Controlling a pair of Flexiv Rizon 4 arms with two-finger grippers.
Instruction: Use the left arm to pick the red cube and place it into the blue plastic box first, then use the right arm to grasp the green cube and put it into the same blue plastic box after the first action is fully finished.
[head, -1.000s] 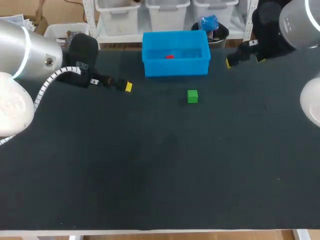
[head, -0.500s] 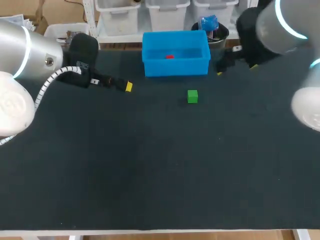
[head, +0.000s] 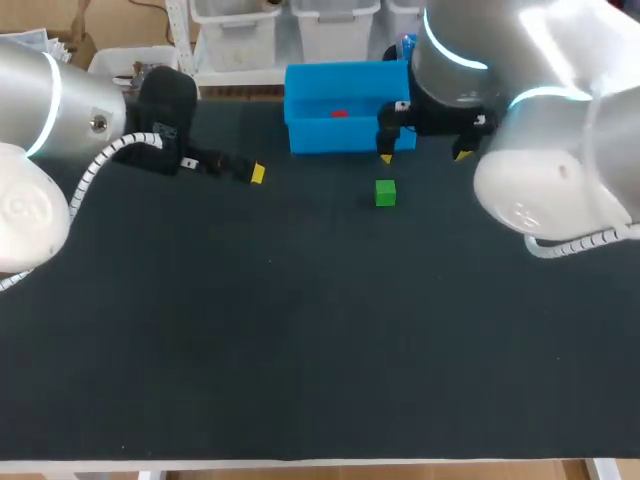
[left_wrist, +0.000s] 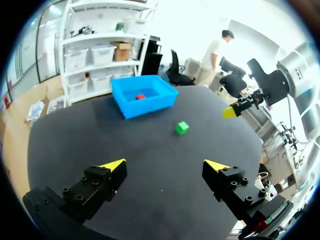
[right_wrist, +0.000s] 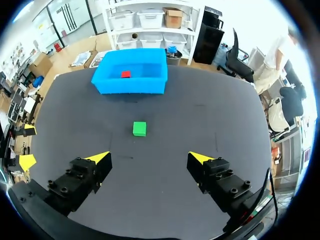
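Red cube (head: 339, 113) sits on the floor of the blue plastic box (head: 350, 137), a smooth rectangular open-top bin at the far edge of the matte dark table (head: 300, 350). The green cube (head: 385, 193), a small sharp-edged block, lies on the table just in front of the box, not touching it. Our left gripper (left_wrist: 165, 165) hangs left of the box with its wedge-shaped yellow tips spread wide and holding nothing; our right gripper (right_wrist: 149, 157) is over the table by the box front, fingers equally wide apart, with the green cube ahead of it.
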